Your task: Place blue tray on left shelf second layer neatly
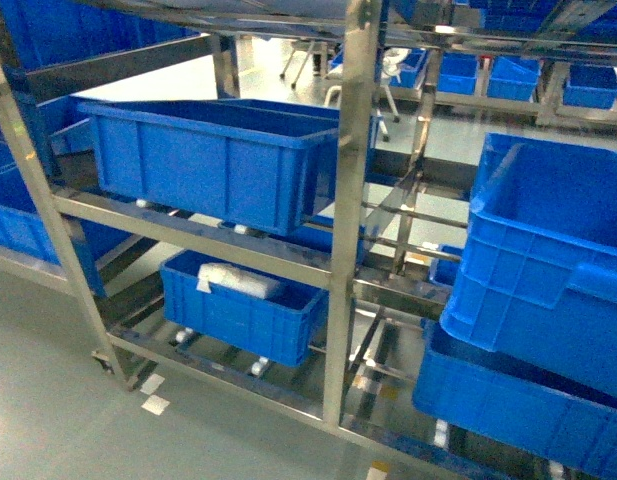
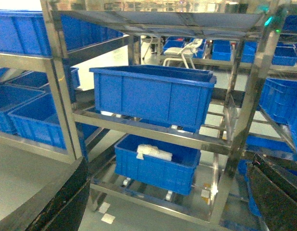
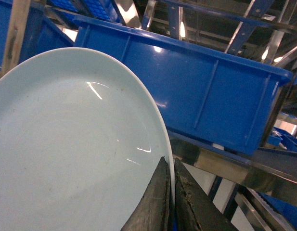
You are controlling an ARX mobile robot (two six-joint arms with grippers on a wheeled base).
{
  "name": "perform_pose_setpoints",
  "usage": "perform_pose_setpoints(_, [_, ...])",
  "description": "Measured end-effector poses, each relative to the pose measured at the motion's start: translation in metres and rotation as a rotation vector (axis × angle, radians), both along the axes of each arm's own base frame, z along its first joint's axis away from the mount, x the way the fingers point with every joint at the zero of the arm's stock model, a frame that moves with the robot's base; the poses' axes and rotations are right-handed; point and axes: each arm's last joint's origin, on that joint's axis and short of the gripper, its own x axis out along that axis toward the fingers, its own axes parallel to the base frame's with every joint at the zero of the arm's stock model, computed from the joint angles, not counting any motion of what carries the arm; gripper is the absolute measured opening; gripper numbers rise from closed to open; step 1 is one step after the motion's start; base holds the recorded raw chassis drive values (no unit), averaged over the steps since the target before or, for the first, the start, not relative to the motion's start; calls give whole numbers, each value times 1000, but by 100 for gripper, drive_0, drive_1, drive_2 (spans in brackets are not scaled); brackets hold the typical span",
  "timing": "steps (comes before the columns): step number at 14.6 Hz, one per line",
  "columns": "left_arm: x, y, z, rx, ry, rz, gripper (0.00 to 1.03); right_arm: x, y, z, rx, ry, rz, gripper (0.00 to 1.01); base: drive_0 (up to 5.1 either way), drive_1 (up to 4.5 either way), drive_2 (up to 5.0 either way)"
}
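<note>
Right end effector (image 3: 170, 192) pinched on a pale plate's (image 3: 66, 154) rim; left end effector's state I cannot tell. The blue tray (image 1: 213, 165) sits skewed on the left shelf (image 1: 348, 200), second layer. Nudging could snag the upright.

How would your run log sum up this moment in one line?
blue tray: on left shelf, second level | right tool: shut on white plate | left tool: open, empty
</note>
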Motion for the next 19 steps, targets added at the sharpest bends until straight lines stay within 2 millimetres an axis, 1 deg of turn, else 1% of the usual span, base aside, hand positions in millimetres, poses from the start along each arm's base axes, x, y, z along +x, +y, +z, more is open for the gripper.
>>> perform_pose_setpoints(19, [0,0,0,0,0,0,98,-1,0,1,-1,-5,0,2,-162,-162,-162])
